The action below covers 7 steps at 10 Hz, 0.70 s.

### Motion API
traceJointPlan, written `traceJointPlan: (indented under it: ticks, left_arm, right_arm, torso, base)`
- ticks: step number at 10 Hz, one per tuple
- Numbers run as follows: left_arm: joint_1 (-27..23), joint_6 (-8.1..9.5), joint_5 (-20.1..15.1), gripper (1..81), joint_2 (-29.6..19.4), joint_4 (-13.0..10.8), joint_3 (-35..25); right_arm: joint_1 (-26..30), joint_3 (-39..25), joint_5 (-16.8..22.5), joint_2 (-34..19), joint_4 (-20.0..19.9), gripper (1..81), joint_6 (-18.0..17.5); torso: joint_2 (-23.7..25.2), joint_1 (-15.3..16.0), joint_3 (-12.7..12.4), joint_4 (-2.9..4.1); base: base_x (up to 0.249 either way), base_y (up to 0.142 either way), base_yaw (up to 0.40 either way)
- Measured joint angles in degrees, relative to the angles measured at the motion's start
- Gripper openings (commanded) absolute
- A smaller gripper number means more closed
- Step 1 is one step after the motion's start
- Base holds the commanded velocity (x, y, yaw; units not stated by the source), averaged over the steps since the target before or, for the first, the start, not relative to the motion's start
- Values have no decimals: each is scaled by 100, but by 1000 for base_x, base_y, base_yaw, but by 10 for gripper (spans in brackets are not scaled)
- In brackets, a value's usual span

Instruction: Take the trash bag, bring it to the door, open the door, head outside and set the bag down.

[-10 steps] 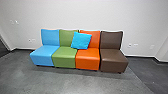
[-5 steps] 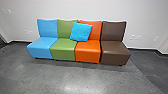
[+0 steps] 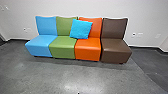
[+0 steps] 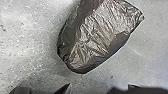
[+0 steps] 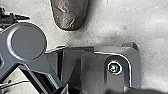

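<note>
The dark trash bag (image 4: 93, 37) shows against the concrete floor (image 4: 25, 40), beyond an edge of the robot's base plate (image 5: 92, 67); how far open the left gripper (image 4: 98, 87) and right gripper (image 5: 96, 88) are, or what they hold, I cannot tell

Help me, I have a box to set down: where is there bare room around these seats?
Gray floor along the front of the row looks bare, as do the blue seat at one end and the brown seat at the other. Crowded: the cushion leans across the green backrest and orange backrest, and the trash bag takes up floor near the robot's base.
</note>
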State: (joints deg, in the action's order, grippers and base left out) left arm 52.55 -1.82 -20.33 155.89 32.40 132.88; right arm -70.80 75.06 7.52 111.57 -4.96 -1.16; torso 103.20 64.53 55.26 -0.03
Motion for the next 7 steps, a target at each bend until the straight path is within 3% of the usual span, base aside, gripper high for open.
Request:
traceJointPlan:
  ticks: [2, 3, 4, 7]
  left_arm:
    - [-105, -639, -441, 811, 0, -93, -16]
    - [-160, -766, -590, 811, 0, -127, -33]
    - [-232, -848, -658, 811, -2, -154, -33]
    - [-410, -852, -678, 811, -7, -160, 163]
  right_arm:
    - [0, -9, 2, -32, 0, 811, 0]
    - [5, -11, -2, -24, -2, 811, 0]
    - [2, -12, 5, -32, 0, 811, -2]
    - [339, -54, 361, -84, -5, 811, -21]
  torso:
    - [426, 266, 0, 0]
    - [630, 393, 2, 0]
    - [839, 524, 2, 0]
    - [1436, 894, 31, 0]
  base:
    - [0, 0, 0]
    - [0, 0, 0]
    - [0, 0, 0]
    - [0, 0, 0]
